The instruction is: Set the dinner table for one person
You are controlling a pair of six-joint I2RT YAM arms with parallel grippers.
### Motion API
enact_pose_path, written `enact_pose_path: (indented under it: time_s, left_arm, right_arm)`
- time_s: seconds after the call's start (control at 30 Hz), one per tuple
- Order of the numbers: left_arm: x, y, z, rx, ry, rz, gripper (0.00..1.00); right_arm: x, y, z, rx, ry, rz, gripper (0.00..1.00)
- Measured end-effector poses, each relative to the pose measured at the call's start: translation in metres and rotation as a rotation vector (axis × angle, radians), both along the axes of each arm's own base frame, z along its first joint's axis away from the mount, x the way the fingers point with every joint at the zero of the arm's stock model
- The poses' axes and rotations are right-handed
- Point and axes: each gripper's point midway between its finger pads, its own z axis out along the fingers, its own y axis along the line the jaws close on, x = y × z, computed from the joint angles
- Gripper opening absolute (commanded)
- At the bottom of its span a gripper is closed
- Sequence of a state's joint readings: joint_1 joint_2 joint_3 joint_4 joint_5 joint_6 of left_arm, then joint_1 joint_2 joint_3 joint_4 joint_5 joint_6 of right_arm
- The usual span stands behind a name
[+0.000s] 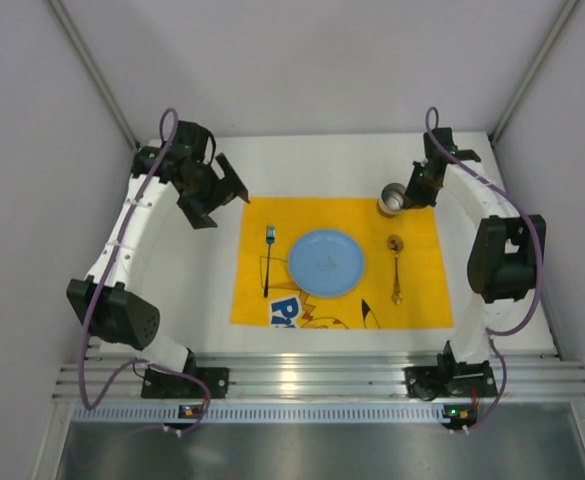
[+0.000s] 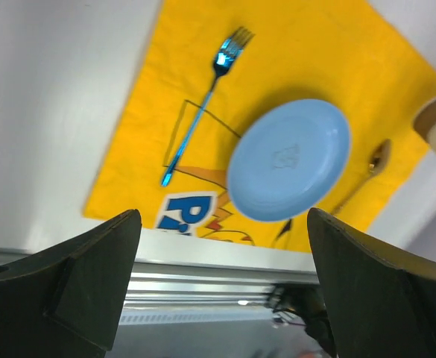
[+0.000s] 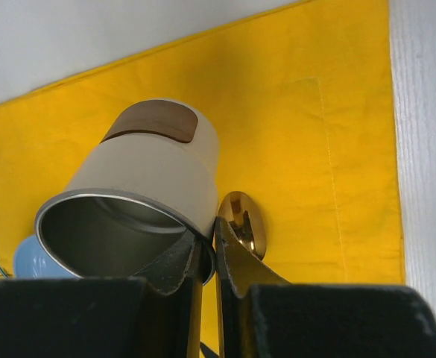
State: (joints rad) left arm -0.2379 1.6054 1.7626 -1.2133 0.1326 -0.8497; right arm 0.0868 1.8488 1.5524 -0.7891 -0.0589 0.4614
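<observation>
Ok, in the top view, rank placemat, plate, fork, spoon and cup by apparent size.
1. yellow placemat
2. blue plate
3. fork and spoon: about the same length, so not ranked against each other
4. cup, smallest

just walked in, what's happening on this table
The right pincer is shut on the rim of a cream metal cup, at the far right corner of the yellow placemat. A blue plate sits mid-mat, with a blue fork to its left and a gold spoon to its right. The left pincer is open and holds nothing, off the mat's far left corner, above the white table.
</observation>
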Motion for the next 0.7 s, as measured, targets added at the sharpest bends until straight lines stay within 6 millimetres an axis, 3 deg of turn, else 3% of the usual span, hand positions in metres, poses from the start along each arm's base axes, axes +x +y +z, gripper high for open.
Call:
enact_pose_path:
  time_s: [0.13, 0.27, 0.43, 0.5, 0.53, 0.6, 0.63, 0.7]
  left_arm:
    - [-0.025, 0.029, -0.011, 0.139, -0.007, -0.016, 0.98]
    - [-0.037, 0.04, -0.01, 0.188, -0.027, -0.027, 0.98]
    - [-0.035, 0.045, -0.011, 0.218, -0.034, -0.027, 0.98]
    - [-0.035, 0.046, -0.011, 0.227, -0.036, -0.031, 0.98]
    - [-0.035, 0.047, -0.012, 0.231, -0.037, -0.033, 0.98]
    - [-0.035, 0.048, -0.013, 0.24, -0.036, -0.035, 0.98]
    - [-0.034, 0.049, -0.013, 0.246, -0.034, -0.036, 0.98]
    - [-0.032, 0.05, -0.014, 0.256, -0.031, -0.043, 0.98]
  right_arm:
    - [0.0, 0.001, -0.019, 0.008, 0.047, 0.006, 0.0]
    - [-0.006, -0.007, -0.04, -0.019, 0.12, -0.01, 0.0]
    - [-0.006, -0.019, -0.037, -0.068, 0.133, -0.04, 0.03]
    - [-0.007, -0.021, -0.037, -0.079, 0.139, -0.046, 0.16]
    - [-0.007, -0.021, -0.037, -0.081, 0.141, -0.049, 0.35]
    - [-0.007, -0.022, -0.037, -0.08, 0.15, -0.054, 0.54]
    - [-0.006, -0.021, -0.037, -0.08, 0.151, -0.052, 0.71]
    - [-0.004, -0.021, -0.037, -0.08, 0.15, -0.052, 0.8]
